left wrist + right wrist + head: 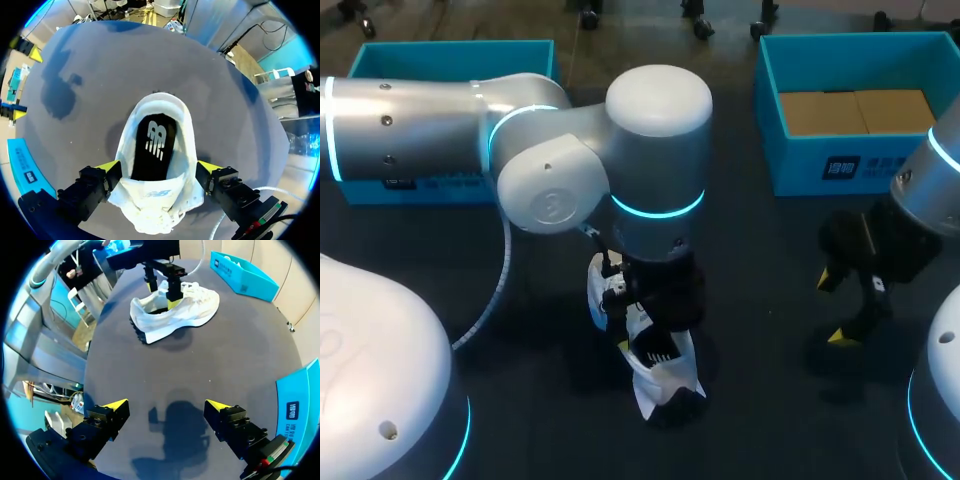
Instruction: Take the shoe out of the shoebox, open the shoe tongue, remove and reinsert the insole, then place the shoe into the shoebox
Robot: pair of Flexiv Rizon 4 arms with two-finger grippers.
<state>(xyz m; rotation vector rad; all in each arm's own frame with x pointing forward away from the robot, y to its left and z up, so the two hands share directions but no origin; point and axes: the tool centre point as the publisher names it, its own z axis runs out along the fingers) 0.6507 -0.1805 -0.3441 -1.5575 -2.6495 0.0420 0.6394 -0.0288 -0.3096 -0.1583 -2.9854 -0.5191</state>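
A white sneaker (175, 315) with a black insole (155, 145) is being clamped by the left tool (159, 167); the right tool (167, 405) is being held apart above the tabletop (240, 350).

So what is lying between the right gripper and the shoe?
Nothing lies there. In the right wrist view only bare dark table stretches from the right gripper to the shoe, with the gripper's own shadow on it.

White shoe (165, 199), black insole (142, 165), turquoise shoebox (800, 172), dark grey table (760, 300).
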